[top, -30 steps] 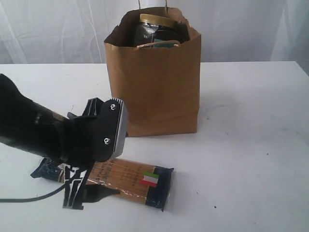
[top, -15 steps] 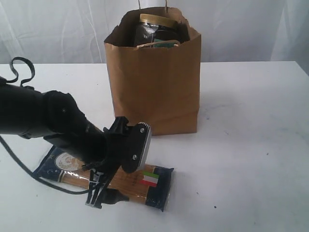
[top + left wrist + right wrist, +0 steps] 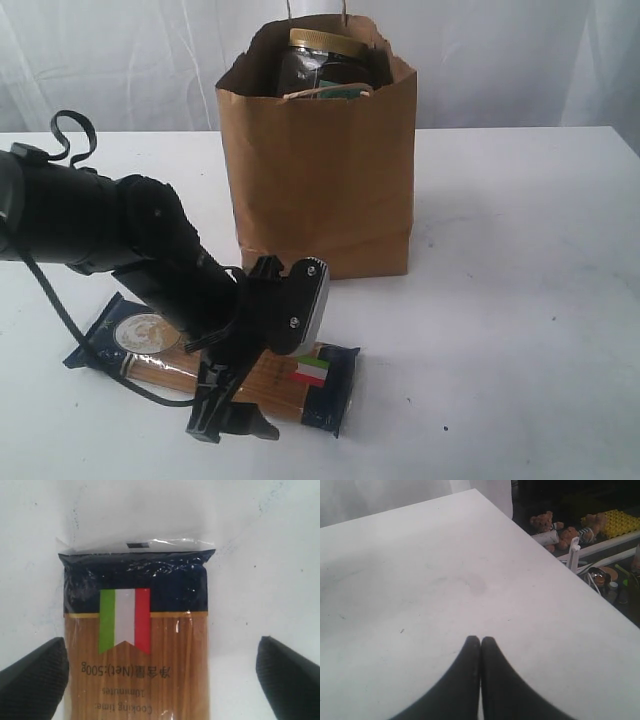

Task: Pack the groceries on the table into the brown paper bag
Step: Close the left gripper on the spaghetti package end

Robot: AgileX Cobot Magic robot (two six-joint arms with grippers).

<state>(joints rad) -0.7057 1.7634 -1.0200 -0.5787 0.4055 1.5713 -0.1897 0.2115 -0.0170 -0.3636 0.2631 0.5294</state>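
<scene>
The brown paper bag (image 3: pixel 320 180) stands upright at the middle back of the white table (image 3: pixel 500 300). A clear jar with a tan lid (image 3: pixel 325 48) and other groceries show above its rim. The navy spaghetti packet (image 3: pixel 318 372) lies flat in front of the bag. My left gripper (image 3: pixel 232 420) is open and hangs low over the packet. In the left wrist view its fingers (image 3: pixel 35 675) straddle the packet (image 3: pixel 135 630) near the flag end, and the packet lies closer to one finger. My right gripper (image 3: pixel 480 642) is shut on nothing above bare tabletop (image 3: pixel 420 580); the exterior view does not show it.
A black cable (image 3: pixel 70 130) loops up from the left arm. In the right wrist view the table's edge (image 3: pixel 555 562) runs close by, with toys (image 3: pixel 545 522) and clutter on the floor beyond it. A white curtain hangs behind the table.
The left arm has swung right along the spaghetti packet and come down, so its open fingers now sit near the flag end. The right gripper has stayed shut.
</scene>
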